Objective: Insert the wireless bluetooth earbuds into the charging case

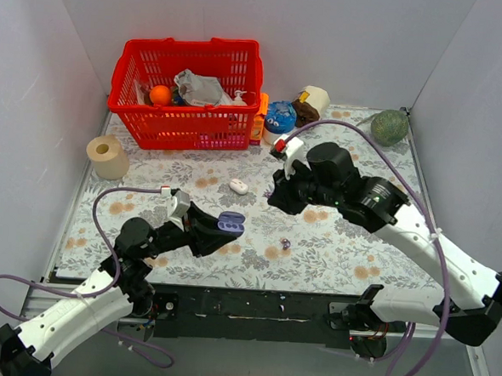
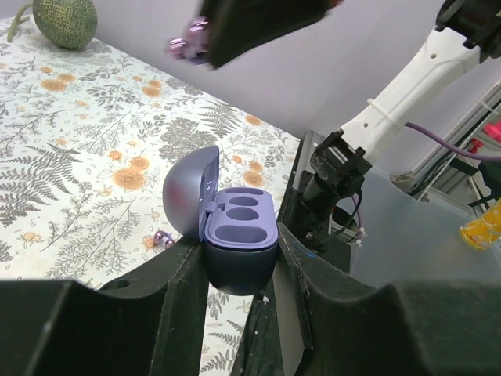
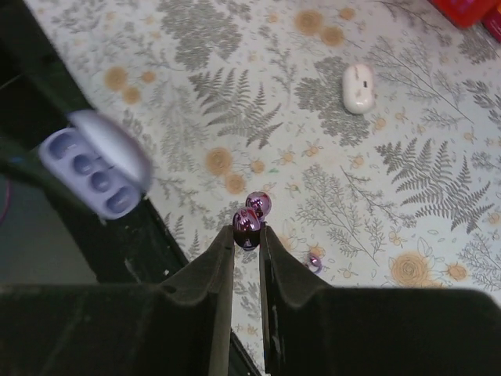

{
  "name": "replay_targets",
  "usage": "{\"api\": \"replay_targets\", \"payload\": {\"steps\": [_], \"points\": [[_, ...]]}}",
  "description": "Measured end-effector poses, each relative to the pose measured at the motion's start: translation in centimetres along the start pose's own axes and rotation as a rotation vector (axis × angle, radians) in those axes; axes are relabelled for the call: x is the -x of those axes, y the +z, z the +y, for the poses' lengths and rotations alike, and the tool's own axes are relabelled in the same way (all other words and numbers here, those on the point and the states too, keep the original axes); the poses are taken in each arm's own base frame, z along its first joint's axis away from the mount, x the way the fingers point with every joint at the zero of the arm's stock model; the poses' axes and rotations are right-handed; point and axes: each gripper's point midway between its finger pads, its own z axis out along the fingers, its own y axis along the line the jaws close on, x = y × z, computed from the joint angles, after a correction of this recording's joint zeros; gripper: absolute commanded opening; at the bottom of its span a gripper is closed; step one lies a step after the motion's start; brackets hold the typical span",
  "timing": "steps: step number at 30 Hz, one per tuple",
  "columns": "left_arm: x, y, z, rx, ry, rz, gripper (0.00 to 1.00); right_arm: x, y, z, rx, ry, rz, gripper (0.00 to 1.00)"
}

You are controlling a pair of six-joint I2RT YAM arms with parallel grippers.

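Observation:
My left gripper point(image 1: 221, 227) is shut on the base of the charging case point(image 1: 231, 222), a lavender pebble with its lid open and its empty sockets facing up. It shows between my fingers in the left wrist view point(image 2: 239, 235). My right gripper point(image 3: 247, 232) is shut on one shiny purple earbud point(image 3: 249, 221) and holds it above the table, to the right of the case point(image 3: 95, 163). The same earbud shows at the top of the left wrist view point(image 2: 188, 47). The second earbud point(image 1: 285, 243) lies loose on the flowered cloth, also in the wrist views point(image 3: 315, 263) point(image 2: 163, 239).
A small white oval object point(image 1: 238, 186) lies mid-table. A red basket point(image 1: 188, 95) full of items stands at the back left, with a paper roll point(image 1: 108, 156) on its left. A green melon point(image 1: 389, 127) sits in the back right corner. White walls enclose the table.

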Motion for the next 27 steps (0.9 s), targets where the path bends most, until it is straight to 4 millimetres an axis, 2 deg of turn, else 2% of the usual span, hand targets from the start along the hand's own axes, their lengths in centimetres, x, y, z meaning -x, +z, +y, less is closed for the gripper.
{"api": "replay_targets", "payload": {"steps": [3, 6, 9, 14, 20, 27], "points": [[-0.3, 0.6, 0.7, 0.01, 0.012, 0.011, 0.0, 0.4, -3.2, 2.7, 0.109, -0.076, 0.015, 0.01], [-1.1, 1.4, 1.6, 0.016, 0.03, 0.038, 0.0, -1.0, -5.3, 4.8, 0.195, -0.131, 0.077, 0.01], [-1.8, 2.4, 2.5, 0.016, 0.041, 0.082, 0.0, -2.6, -6.1, 5.9, 0.242, -0.149, 0.14, 0.01], [-1.6, 3.9, 3.0, -0.012, 0.066, 0.1, 0.0, -4.1, -6.5, 7.0, 0.278, -0.161, 0.2, 0.01], [-0.5, 4.8, 2.1, -0.082, 0.101, 0.076, 0.0, -4.4, -6.0, 8.0, 0.297, -0.175, 0.221, 0.01], [-0.1, 4.9, 0.8, -0.157, 0.121, 0.062, 0.0, -2.9, -4.6, 7.8, 0.258, -0.176, 0.165, 0.01]]}}
